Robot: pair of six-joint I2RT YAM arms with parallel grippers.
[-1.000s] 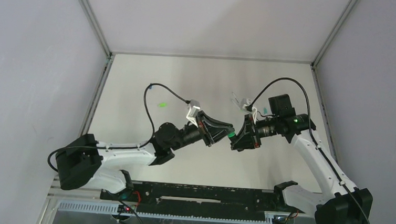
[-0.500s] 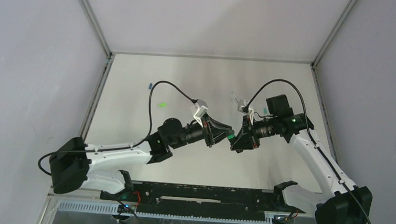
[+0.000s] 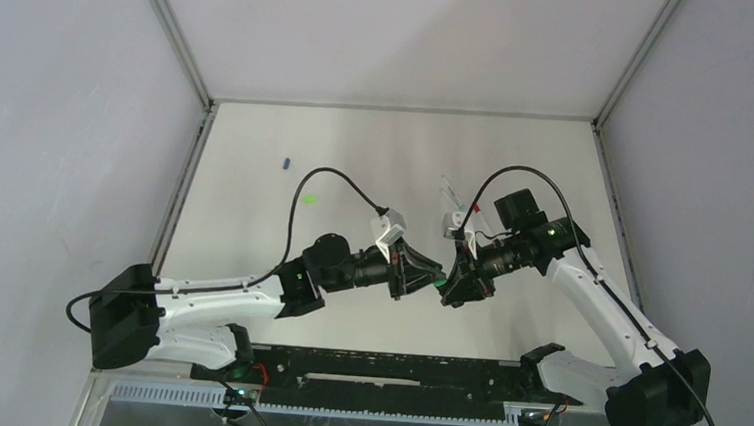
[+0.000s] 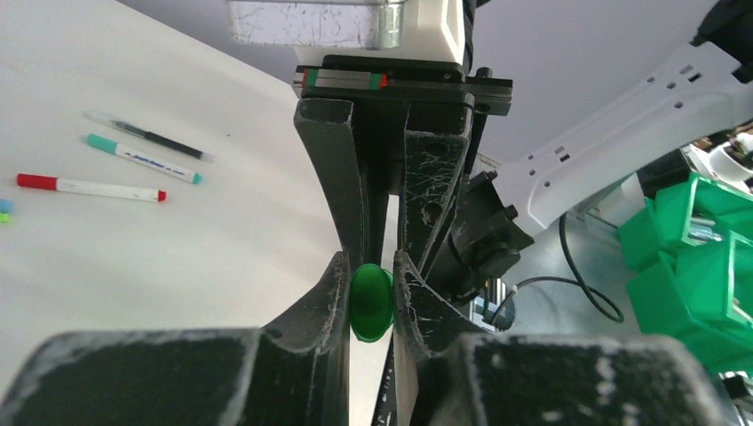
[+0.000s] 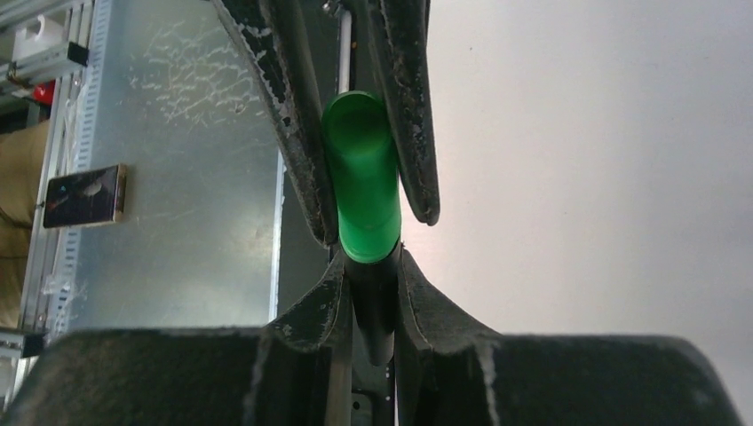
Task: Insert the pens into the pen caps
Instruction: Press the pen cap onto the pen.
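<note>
Grippers are seen tip to tip above the middle of the table (image 3: pixel 378 143), just beyond the two arm bases at the near edge. The left gripper (image 4: pixel 370 266) is closed narrowly on a green cap (image 5: pixel 360 177), which is pinched side-on between its worn black fingers (image 4: pixel 330 293). The cap's closed end is turned toward the left wrist camera, and its open mouth is directed at the opposite arm. The right gripper (image 5: pixel 371 271) is clamped on a dark barrel (image 5: pixel 373 306), held lengthwise between its pads. From the right wrist view the cap's lower end is seen against the barrel's tip, in line with it; how far the barrel is seated inside cannot be told. Both pieces are held in the air, clear of the tabletop. Farther out, on the right half of the table, a red-ended pen (image 4: pixel 89 186), a teal-ended pen (image 4: pixel 142 158) and a thin dark pen (image 4: pixel 151 138) are laid flat, side by side and roughly parallel, not touching. On the left half, a bright green cap (image 3: pixel 310 199) is noted lying alone, and beyond it, nearer the far-left rail, a blue cap (image 3: pixel 285 164), well apart from the pens.
</note>
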